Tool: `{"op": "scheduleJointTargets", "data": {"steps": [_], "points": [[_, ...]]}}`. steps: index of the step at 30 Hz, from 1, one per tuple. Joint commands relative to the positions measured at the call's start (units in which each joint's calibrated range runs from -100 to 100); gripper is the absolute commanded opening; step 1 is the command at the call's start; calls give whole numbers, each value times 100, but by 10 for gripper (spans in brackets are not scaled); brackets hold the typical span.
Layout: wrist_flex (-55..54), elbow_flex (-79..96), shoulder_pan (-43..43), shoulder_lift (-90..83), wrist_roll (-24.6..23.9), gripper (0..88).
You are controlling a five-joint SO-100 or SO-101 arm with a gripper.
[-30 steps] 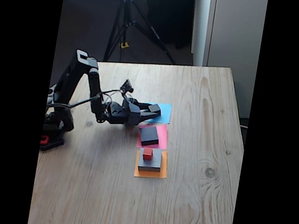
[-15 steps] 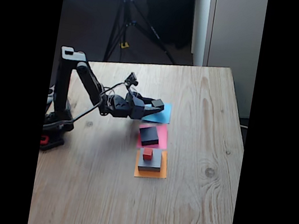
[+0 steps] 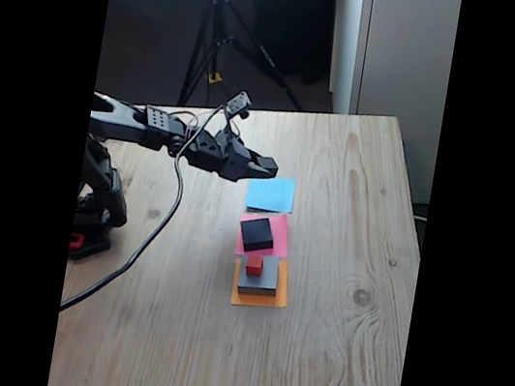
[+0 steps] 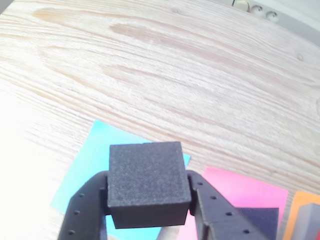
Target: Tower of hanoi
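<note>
Small black cube [image 4: 147,182] clamped in the claw [image 3: 260,166], up off the desk [image 3: 332,342] above the blue paper [image 3: 270,193] near the far edge. Black slab [image 3: 256,233] on pink paper [image 3: 278,232]; red cube [image 3: 254,265] atop grey slab [image 3: 262,279] on orange [image 3: 265,300].

The arm reaches out nearly level from its base at the left edge of the fixed view, forearm and wrist stretched rightward above the table surface. A cable hangs from the forearm in a loose curve down to the tabletop. The gripper [image 3: 264,166] sits raised clear of the surface, fingertips pointing right. In the wrist view the gripper [image 4: 148,200] enters from the bottom edge, its two perforated dark fingers [image 4: 82,215] closed against opposite sides of the small black cube [image 4: 146,182]. The cube is held squarely between them, its top face level and fully exposed to the camera
</note>
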Motion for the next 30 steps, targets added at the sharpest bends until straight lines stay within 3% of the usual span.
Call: {"op": "scheduleJointTargets", "data": {"steps": [1, 6, 24, 30], "points": [[2112, -1242, 180, -678, -148, 64], [3585, -2496, 364, -830, -399, 65], [5932, -5142, 974, -1193, -850, 71], [6248, -5160, 1258, -1367, -700, 66]]}}
